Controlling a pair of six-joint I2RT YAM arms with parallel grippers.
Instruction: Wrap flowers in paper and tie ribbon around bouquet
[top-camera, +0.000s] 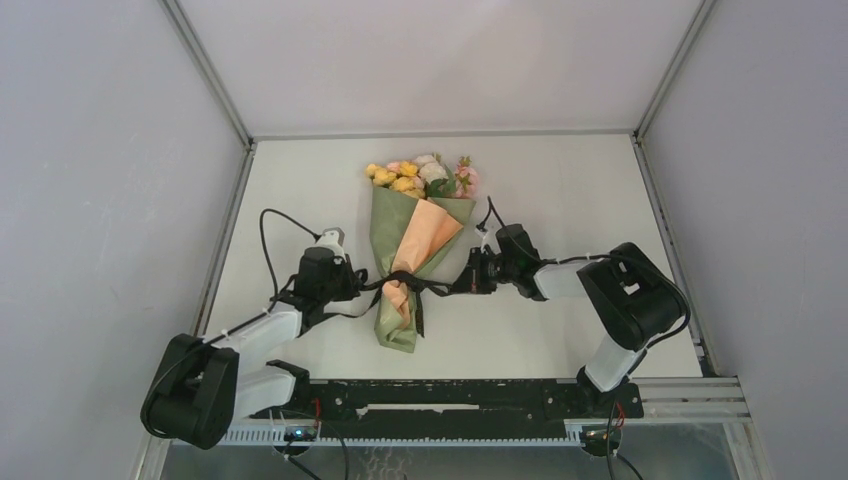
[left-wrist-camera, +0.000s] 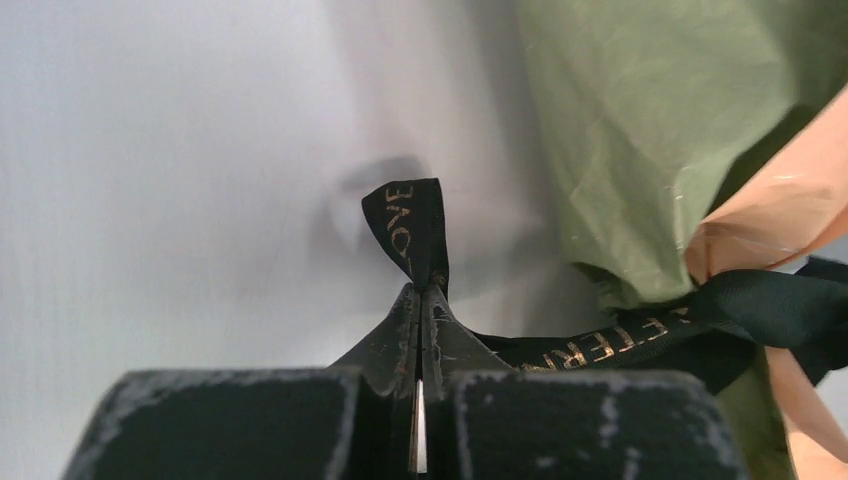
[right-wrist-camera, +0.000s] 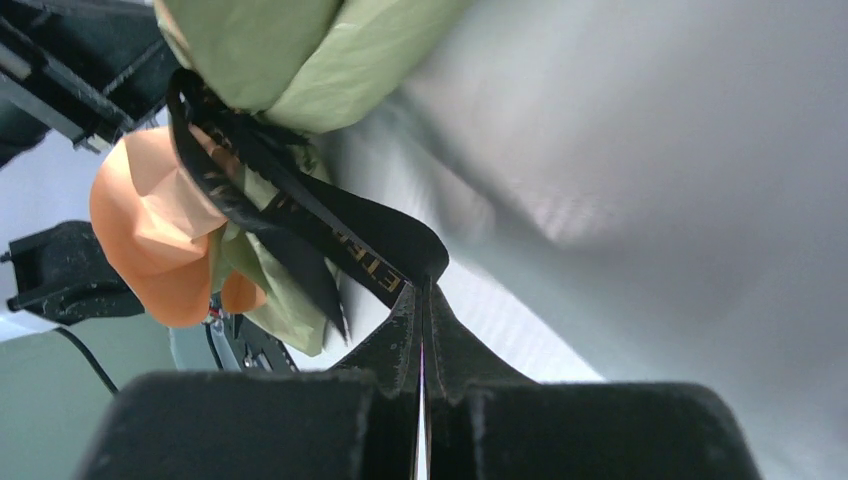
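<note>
Lying on table, bouquet: olive paper with peach fold, yellow, pink, white blooms at far end. Black lettered ribbon wrapped round narrow waist. Left gripper, right gripper each pinched tight on ribbon loop.

A robotics lab test cell, not a home or a shop. Told by a flat, matt white tabletop boxed in on its left, right and far sides by plain pale grey wall panels, with bare silver aluminium frame struts rising from the tabletop's far corners. Along the tabletop's near edge, a black metal mounting rail on a silver slotted extrusion, carrying two black-and-white jointed robot arms, one at the near left corner and one at the near right corner. Thin black cables looping loose above the tabletop's left side.
</note>
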